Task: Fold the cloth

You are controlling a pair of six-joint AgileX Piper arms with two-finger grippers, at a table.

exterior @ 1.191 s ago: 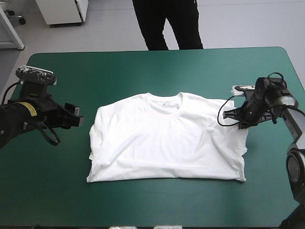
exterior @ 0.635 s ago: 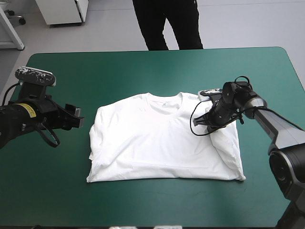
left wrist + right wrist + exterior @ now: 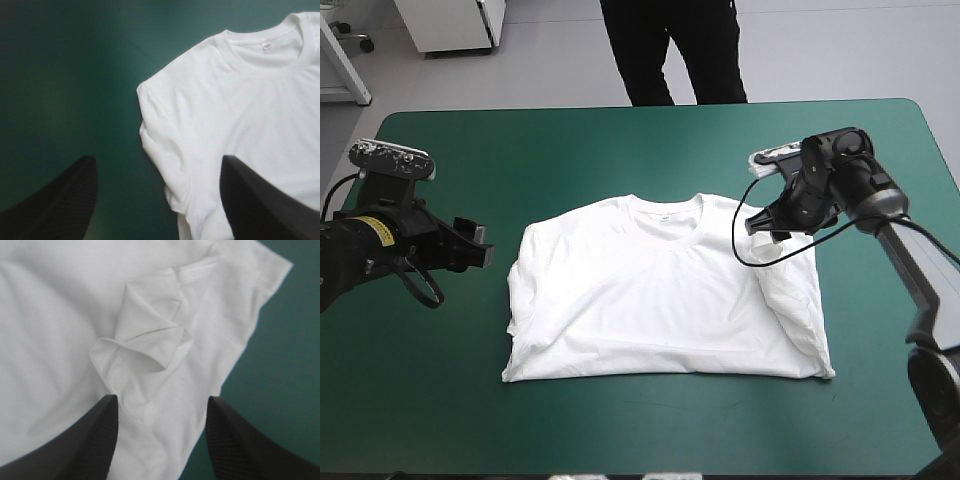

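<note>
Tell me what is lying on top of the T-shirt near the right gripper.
Its own sleeve, folded inward and crumpled, lies on the T-shirt. The cloth under that fold is covered and cannot be seen.

The high camera is looking forward and down from above and behind the robot, taking in the whole desk (image 3: 620, 140) from well back, with its far edge lying near the top. The left wrist camera is riding above the left tool (image 3: 156, 159) and looking down along it from much nearer, catching the T-shirt (image 3: 240, 115) at its collar (image 3: 265, 50) and one shoulder, with teal-green cover (image 3: 65, 75) beside. The right wrist camera is sitting above the right tool (image 3: 159, 397), looking from nearest of all onto a turned-in sleeve (image 3: 145, 350) at the shirt's other side. Each wrist view is sharing its patch of shirt with the high view, while the two wrist views are facing opposite sides of it.
</note>
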